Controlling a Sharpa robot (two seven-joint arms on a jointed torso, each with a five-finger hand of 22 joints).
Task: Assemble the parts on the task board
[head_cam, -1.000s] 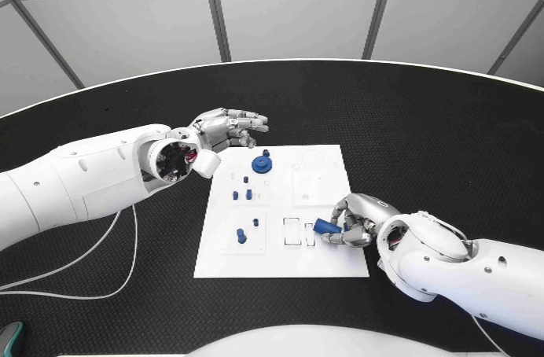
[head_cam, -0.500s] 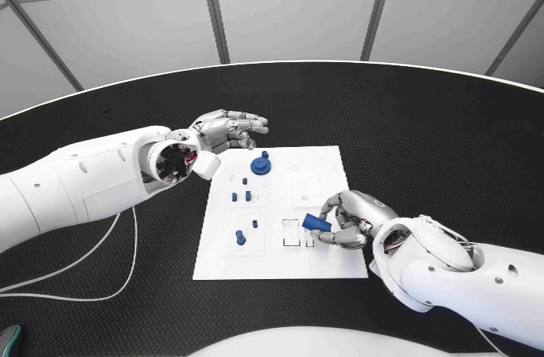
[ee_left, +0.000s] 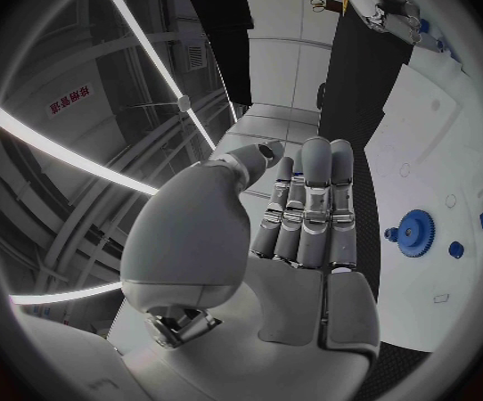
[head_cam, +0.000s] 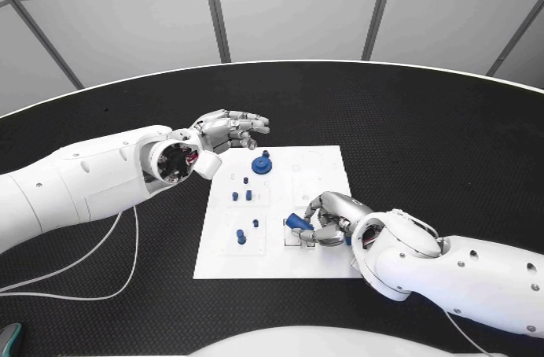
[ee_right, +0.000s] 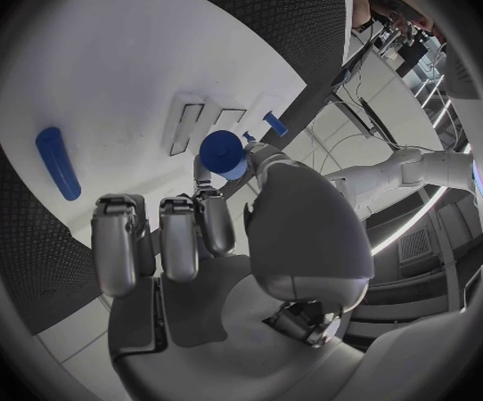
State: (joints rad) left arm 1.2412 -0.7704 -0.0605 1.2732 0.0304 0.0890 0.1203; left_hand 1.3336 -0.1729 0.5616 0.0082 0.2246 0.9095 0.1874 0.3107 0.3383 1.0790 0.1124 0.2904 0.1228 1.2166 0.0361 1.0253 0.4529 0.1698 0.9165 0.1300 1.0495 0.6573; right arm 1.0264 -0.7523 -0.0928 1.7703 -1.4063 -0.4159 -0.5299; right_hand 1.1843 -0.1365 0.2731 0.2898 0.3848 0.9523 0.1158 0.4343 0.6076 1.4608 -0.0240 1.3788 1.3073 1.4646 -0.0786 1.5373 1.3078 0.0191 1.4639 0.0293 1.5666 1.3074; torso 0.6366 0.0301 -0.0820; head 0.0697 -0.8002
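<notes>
two hands work over the white board (head_cam: pixel 277 255), which lies flat in the middle of the black table (head_cam: pixel 431 121). the right hand (head_cam: pixel 326 219) sits low over the board's near middle, pinching a small blue piece (head_cam: pixel 299 222) between thumb and fingers, just above the rectangular slots (head_cam: pixel 297 233) cut in the board (the right wrist view shows that piece (ee_right: pixel 224 152) at the fingertips, with the slots close behind it). the left hand (head_cam: pixel 230 129) hovers off the board's far left corner, fingers loosely curled, holding nothing. a blue gear (head_cam: pixel 262 165) stands near the board's far edge, small blue pegs (head_cam: pixel 241 193) stand in the left-hand column, and another blue peg (head_cam: pixel 240 235) stands nearer the robot on that same side.
</notes>
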